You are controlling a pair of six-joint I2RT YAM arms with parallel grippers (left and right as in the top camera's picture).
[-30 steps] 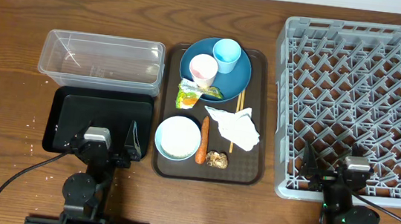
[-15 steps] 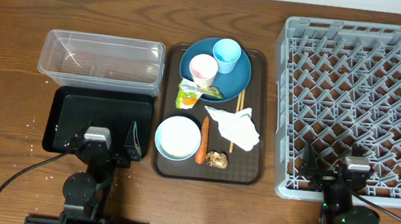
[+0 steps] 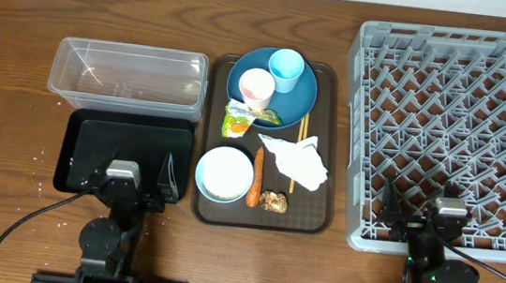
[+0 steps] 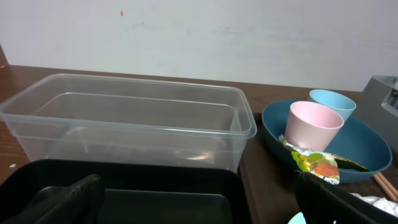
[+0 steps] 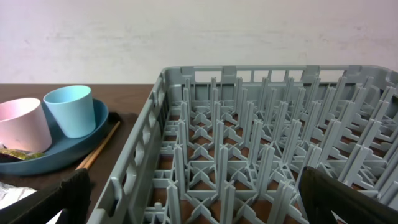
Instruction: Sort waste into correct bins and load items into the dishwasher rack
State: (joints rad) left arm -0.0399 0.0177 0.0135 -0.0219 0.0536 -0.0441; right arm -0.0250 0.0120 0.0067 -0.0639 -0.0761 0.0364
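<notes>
On the brown serving tray [image 3: 315, 219] lie a blue plate [image 3: 303, 98] carrying a pink cup [image 3: 257, 87] and a light blue cup [image 3: 286, 70], a yellow-green wrapper [image 3: 241, 119], chopsticks [image 3: 300, 132], a white napkin [image 3: 295, 158], a white bowl [image 3: 224, 173], a carrot stick [image 3: 256, 175] and a brown lump [image 3: 274, 201]. The clear tub [image 3: 128, 77] and black tray [image 3: 126, 142] sit to the left, the grey dishwasher rack [image 3: 462, 126] to the right. My left gripper [image 3: 132, 176] hangs open over the black tray's near edge. My right gripper [image 3: 426, 214] is open over the rack's near edge. Neither holds anything.
The left wrist view looks over the black tray [image 4: 161, 186] to the clear tub [image 4: 130, 124], with the pink cup [image 4: 313, 124] at right. The right wrist view shows rack pegs [image 5: 267, 143] ahead and the light blue cup [image 5: 69, 109] at left. A pale wall stands behind the table.
</notes>
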